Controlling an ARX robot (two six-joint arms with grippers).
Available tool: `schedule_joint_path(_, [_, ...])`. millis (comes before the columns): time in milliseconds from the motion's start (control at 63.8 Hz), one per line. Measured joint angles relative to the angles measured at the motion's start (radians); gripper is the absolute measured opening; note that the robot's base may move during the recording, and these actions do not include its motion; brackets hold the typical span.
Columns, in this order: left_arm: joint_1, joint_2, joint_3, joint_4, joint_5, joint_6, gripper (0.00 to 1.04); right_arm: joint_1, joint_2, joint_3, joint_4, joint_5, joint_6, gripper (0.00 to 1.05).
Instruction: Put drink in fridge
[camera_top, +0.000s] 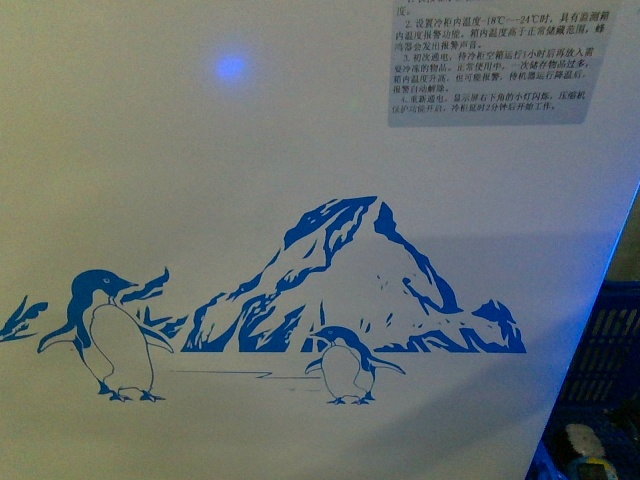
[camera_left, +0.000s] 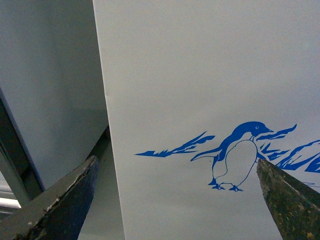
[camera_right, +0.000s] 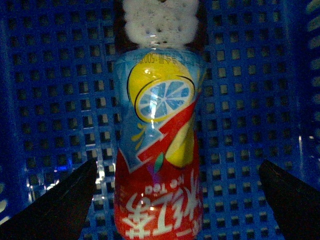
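The clear plastic bottle with blue, yellow and red label (camera_right: 157, 150) is inside the blue perforated plastic crate (camera_right: 50, 75), between the spread fingers of the right end effector (camera_right: 177, 162), touching neither. The left end effector (camera_left: 176, 161), also spread and empty, faces the white penguin-decorated fridge (camera_left: 200, 75).

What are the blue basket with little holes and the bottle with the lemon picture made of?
The blue basket with square holes looks like moulded plastic: glossy, even grid. The lemon-picture bottle seems clear plastic under a shiny printed wrap; foam shows through.

Left claw (camera_left: 176, 161), dark wedge fingers (camera_left: 65, 200) (scuffed, pale-flecked edges), right claw (camera_right: 177, 162), plain black
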Motion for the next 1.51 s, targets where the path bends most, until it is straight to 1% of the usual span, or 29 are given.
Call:
schedule_joint_path(141, [0.000, 0.000, 0.000, 0.000, 0.000, 0.000, 0.97, 0.017, 0.084, 0.115, -0.053, 0.014, 0.025, 0.97])
schedule_joint_path(361, [0.000, 0.000, 0.000, 0.000, 0.000, 0.000, 0.97, 0.025, 0.216, 0.314, -0.169, 0.031, 0.112, 0.97])
schedule_joint_path(549, [0.000, 0.000, 0.000, 0.000, 0.000, 0.000, 0.97, 0.026, 0.265, 0.399, -0.246, 0.034, 0.148, 0.97])
schedule_joint_path(753, [0.000, 0.000, 0.000, 0.000, 0.000, 0.000, 0.97, 0.027, 0.273, 0.418, -0.264, 0.030, 0.159, 0.97])
schedule_joint_path(800, [0.000, 0.000, 0.000, 0.000, 0.000, 0.000, 0.97, 0.028, 0.273, 0.419, -0.264, 0.029, 0.160, 0.93])
schedule_joint_path(972, [0.000, 0.000, 0.000, 0.000, 0.000, 0.000, 0.97, 0.037, 0.274, 0.413, -0.256, 0.029, 0.156, 0.61])
schedule_joint_path(1082, [0.000, 0.000, 0.000, 0.000, 0.000, 0.000, 0.97, 0.038, 0.269, 0.401, -0.244, 0.028, 0.156, 0.50])
schedule_joint_path(1113, [0.000, 0.000, 0.000, 0.000, 0.000, 0.000, 0.97, 0.038, 0.262, 0.388, -0.238, 0.031, 0.156, 0.45])
schedule_joint_path(1192, [0.000, 0.000, 0.000, 0.000, 0.000, 0.000, 0.97, 0.037, 0.245, 0.357, -0.227, 0.032, 0.156, 0.40])
schedule_joint_path(1239, [0.000, 0.000, 0.000, 0.000, 0.000, 0.000, 0.97, 0.035, 0.224, 0.322, -0.212, 0.025, 0.156, 0.38])
schedule_joint_path(1395, [0.000, 0.000, 0.000, 0.000, 0.000, 0.000, 0.97, 0.029, 0.136, 0.199, -0.167, 0.004, 0.141, 0.37])
schedule_joint_path(1505, [0.000, 0.000, 0.000, 0.000, 0.000, 0.000, 0.97, 0.019, -0.021, 0.065, -0.121, -0.029, 0.117, 0.37])
